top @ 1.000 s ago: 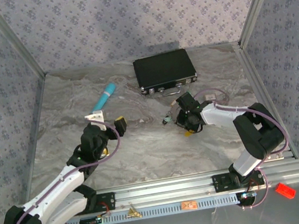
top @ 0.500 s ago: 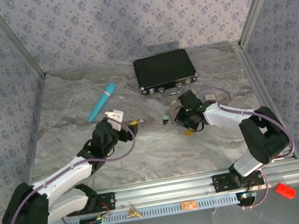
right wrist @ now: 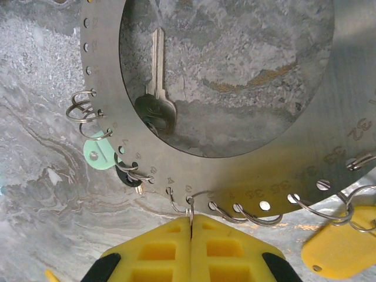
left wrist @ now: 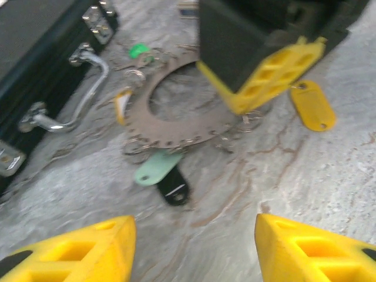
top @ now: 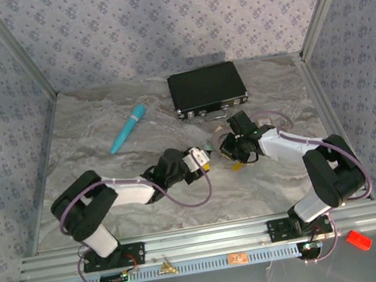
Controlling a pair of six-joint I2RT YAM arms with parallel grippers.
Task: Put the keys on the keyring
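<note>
Two things have changed in the last second. My left arm has swung in from the left side of the surface (top: 102,140) to its middle. My left fingers (left wrist: 194,235) have narrowed from wide, though they are still apart with nothing between them.

Just ahead of them a green tag (left wrist: 155,170) and a dark tag (left wrist: 174,189) hang off the near edge of the keyring (left wrist: 170,134). The keyring is tilted, its far edge held up off the surface, beside the black case (left wrist: 35,47).

Further on, a bare metal key (right wrist: 154,88) lies loose inside the ring's hole, and a yellow tag (left wrist: 313,106) sits off to the side.

At the ring's far edge my right fingers (right wrist: 191,226) are pressed together. They seem to be pinching a thin wire loop (right wrist: 190,205) that hangs from one of the holes.

I take this to mean the ring is now steadied and my left side has arrived to pick up a key.
</note>
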